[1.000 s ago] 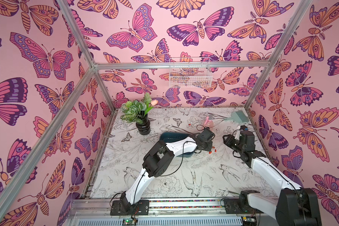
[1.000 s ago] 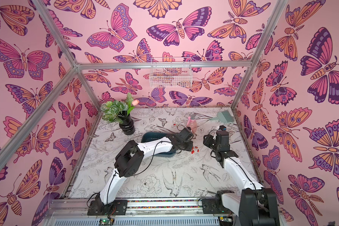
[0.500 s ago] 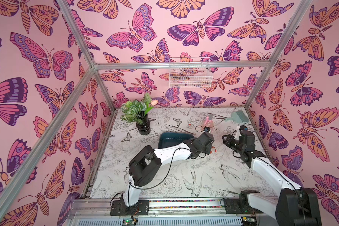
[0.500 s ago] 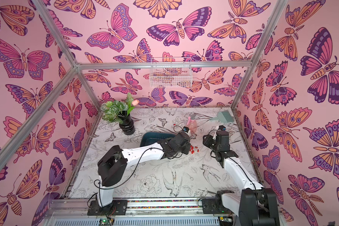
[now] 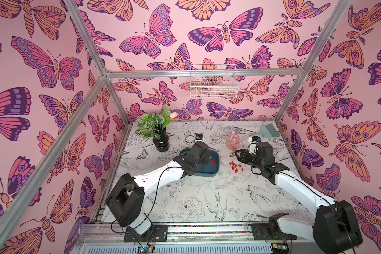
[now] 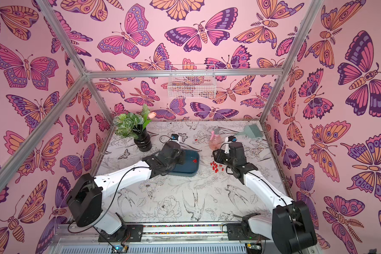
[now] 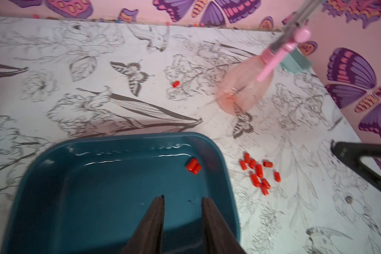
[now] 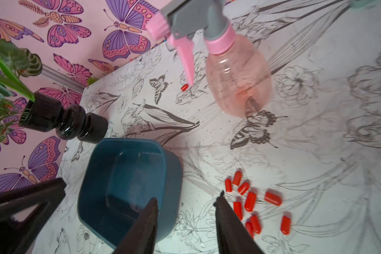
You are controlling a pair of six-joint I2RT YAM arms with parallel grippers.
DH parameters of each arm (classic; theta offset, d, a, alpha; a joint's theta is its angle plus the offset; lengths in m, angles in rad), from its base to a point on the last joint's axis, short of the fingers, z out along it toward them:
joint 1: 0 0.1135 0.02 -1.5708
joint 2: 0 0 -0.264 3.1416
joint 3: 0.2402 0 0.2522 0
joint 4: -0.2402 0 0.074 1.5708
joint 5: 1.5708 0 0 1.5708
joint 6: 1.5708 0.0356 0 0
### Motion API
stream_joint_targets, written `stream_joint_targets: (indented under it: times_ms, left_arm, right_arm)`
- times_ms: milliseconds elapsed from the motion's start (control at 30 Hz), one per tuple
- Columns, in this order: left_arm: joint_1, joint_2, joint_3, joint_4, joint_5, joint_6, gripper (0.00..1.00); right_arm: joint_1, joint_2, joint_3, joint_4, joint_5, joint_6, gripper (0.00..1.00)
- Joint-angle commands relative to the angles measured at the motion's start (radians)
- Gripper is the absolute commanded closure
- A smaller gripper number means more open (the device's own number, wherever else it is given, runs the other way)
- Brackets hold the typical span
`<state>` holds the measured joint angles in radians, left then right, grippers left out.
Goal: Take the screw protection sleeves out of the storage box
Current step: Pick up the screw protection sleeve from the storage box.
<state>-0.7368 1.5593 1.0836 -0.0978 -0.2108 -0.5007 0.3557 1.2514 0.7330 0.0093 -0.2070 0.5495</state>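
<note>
- Across the lower half of both top views spreads the table (image 5: pixel 207 198), printed with sketched birds and flowers. It serves as the drop surface for whatever leaves the box.
- From the lower left corner of a top view the left arm (image 5: pixel 158 178) stretches to the centre, with its wrist hanging over the box — a pose suited, I judge, to picking from inside it. The right arm (image 5: pixel 295 187) rises from the lower right and stops right of centre.
- At the centre sits the storage box (image 5: pixel 207 170), flat on the table and partly hidden under the left wrist.
- Up and left of the box stands a potted plant (image 5: pixel 161 140), and up and right a pink spray bottle (image 5: pixel 233 140). Both are clear of the work and look like bystanders.
- The left gripper (image 7: pixel 183 199) has its jaws parted with nothing between them. It hovers above the box floor, aimed toward the pair below.
- The right gripper (image 8: pixel 186 198) is likewise parted and empty, above bare table between the box wall and the heap.
- The screw protection sleeves (image 5: pixel 235 168) mostly lie out already, roughly nine in a loose heap just right of the box.
- One stray sleeve (image 5: pixel 212 139) rests above the box, left of the bottle.
- A pair (image 7: pixel 194 166), touching each other, sits inside by the wall nearest the heap.
- That wall crowds a pinch, so the task looks nearly finished but fiddly.
</note>
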Motion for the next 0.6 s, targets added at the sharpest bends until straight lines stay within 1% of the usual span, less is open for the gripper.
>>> stream_joint_targets:
  times_ms: [0,100,233,267,333,367,433,567]
  left_arm:
    - [0.062,-0.019,-0.033,-0.001,0.137,-0.007,0.64]
    - [0.106,0.002,-0.036,-0.002,0.243,0.007,0.64]
    - [0.136,0.058,-0.011,0.000,0.388,0.029,0.63]
    - [0.136,0.073,-0.002,0.000,0.420,0.038,0.63]
    - [0.138,0.121,0.030,0.000,0.535,0.076,0.62]
    - [0.137,0.141,0.045,0.000,0.569,0.078,0.63]
    - [0.132,0.185,0.065,0.000,0.606,0.080,0.63]
    - [0.130,0.243,0.085,-0.006,0.614,0.083,0.63]
  right_arm:
    - [0.019,0.051,0.033,-0.005,-0.043,0.013,0.53]
    - [0.069,0.091,0.038,0.016,-0.069,0.031,0.52]
    - [0.153,0.135,0.077,-0.010,-0.033,0.012,0.52]
    - [0.161,0.144,0.085,-0.015,-0.028,0.008,0.53]
    - [0.160,0.161,0.095,-0.026,-0.022,0.007,0.53]
    - [0.161,0.163,0.097,-0.026,-0.017,0.008,0.53]
    - [0.161,0.163,0.094,-0.023,-0.016,0.008,0.53]
    - [0.160,0.147,0.080,-0.016,0.003,0.011,0.53]
